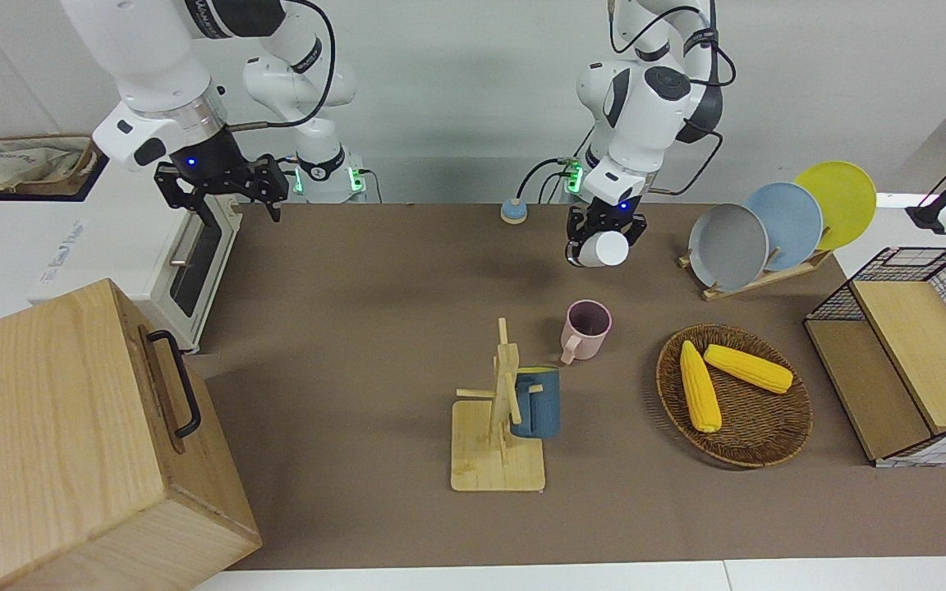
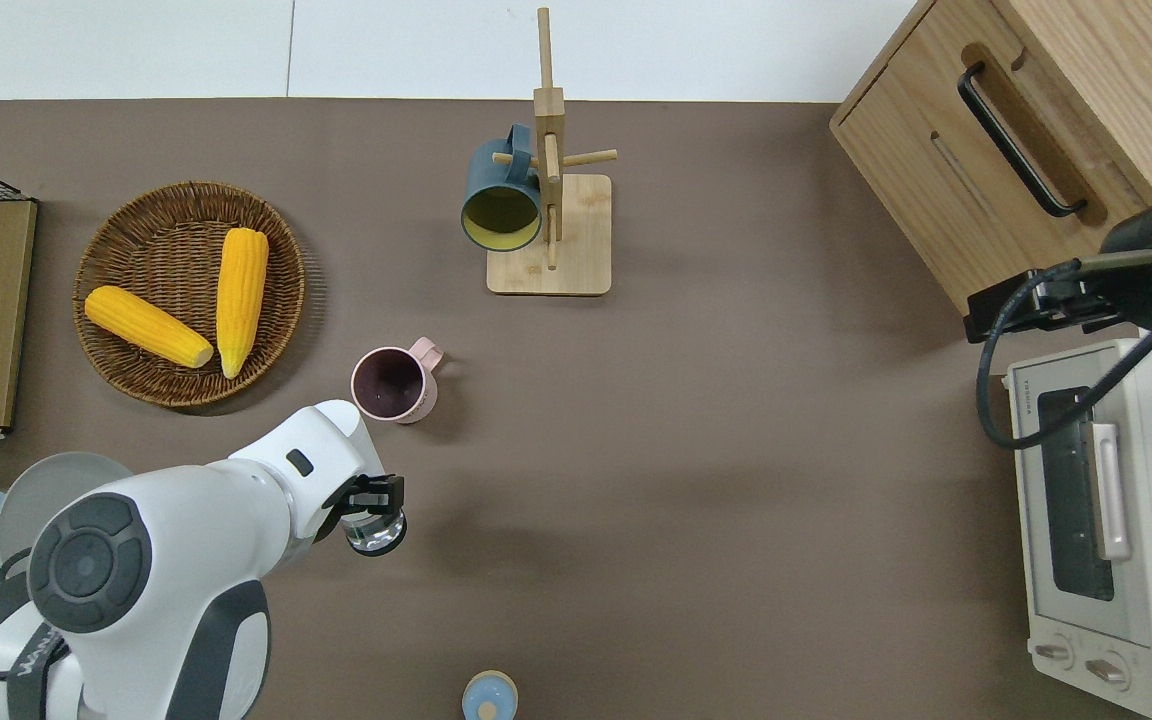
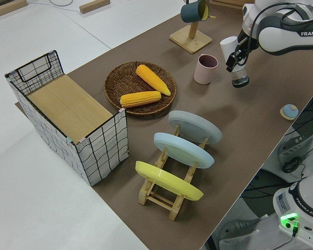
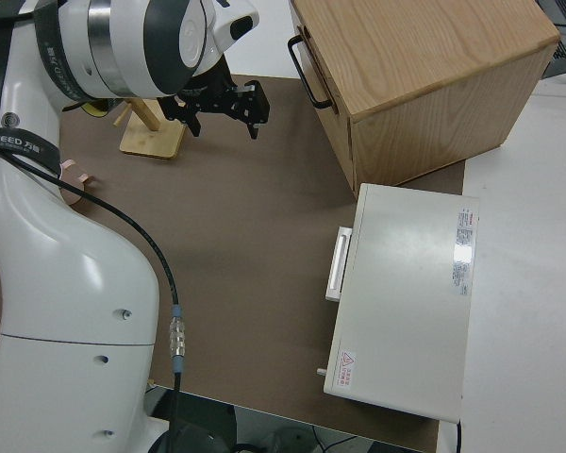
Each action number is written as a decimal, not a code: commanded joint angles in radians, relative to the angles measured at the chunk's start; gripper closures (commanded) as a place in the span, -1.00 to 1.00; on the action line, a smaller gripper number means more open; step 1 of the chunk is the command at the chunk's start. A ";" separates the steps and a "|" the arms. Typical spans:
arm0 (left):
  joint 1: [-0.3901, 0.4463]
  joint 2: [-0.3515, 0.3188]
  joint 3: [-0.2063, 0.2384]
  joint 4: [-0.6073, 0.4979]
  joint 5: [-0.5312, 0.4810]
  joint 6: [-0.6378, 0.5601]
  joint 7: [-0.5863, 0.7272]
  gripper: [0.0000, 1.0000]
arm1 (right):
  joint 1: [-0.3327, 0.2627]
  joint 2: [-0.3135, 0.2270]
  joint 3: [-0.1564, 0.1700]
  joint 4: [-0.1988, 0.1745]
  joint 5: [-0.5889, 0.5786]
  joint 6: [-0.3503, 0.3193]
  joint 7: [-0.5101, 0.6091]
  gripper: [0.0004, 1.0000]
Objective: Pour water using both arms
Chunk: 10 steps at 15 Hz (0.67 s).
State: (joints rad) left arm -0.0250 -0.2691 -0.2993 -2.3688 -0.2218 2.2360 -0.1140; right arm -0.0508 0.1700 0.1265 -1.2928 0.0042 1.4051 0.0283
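Observation:
My left gripper (image 1: 604, 240) is shut on a tilted container with a white end and a clear end (image 2: 374, 533), held in the air over bare table, on the robots' side of a pink mug (image 2: 394, 384). The mug (image 1: 586, 328) stands upright and looks empty. In the left side view the container (image 3: 236, 62) hangs beside the mug (image 3: 205, 69), apart from it. My right gripper (image 1: 222, 190) is open and empty, in the air over the table's edge between the toaster oven (image 2: 1101, 500) and the wooden box (image 2: 1026, 130).
A wooden mug tree (image 1: 499, 410) carries a blue mug (image 1: 537, 402). A wicker basket (image 1: 756, 447) holds two corn cobs. A plate rack (image 1: 769, 230) and a wire-and-wood crate (image 1: 908, 353) stand at the left arm's end. A small blue lid (image 1: 513, 211) lies near the robots.

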 commanded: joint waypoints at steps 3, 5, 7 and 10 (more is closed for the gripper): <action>-0.010 0.102 0.012 0.172 0.064 -0.159 -0.050 1.00 | -0.017 -0.020 0.010 -0.025 0.005 0.003 -0.021 -0.98; -0.013 0.119 0.012 0.189 0.072 -0.179 -0.059 1.00 | -0.017 -0.020 0.010 -0.025 0.005 0.003 -0.021 -0.98; -0.015 0.145 0.012 0.213 0.075 -0.212 -0.059 1.00 | -0.017 -0.020 0.010 -0.025 0.005 0.003 -0.021 -0.98; -0.015 0.169 0.012 0.233 0.075 -0.242 -0.061 1.00 | -0.018 -0.021 0.010 -0.025 0.005 0.003 -0.021 -0.98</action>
State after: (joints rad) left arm -0.0249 -0.1281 -0.2966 -2.1938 -0.1730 2.0481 -0.1454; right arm -0.0508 0.1700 0.1262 -1.2928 0.0043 1.4051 0.0283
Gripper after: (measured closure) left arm 0.366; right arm 0.004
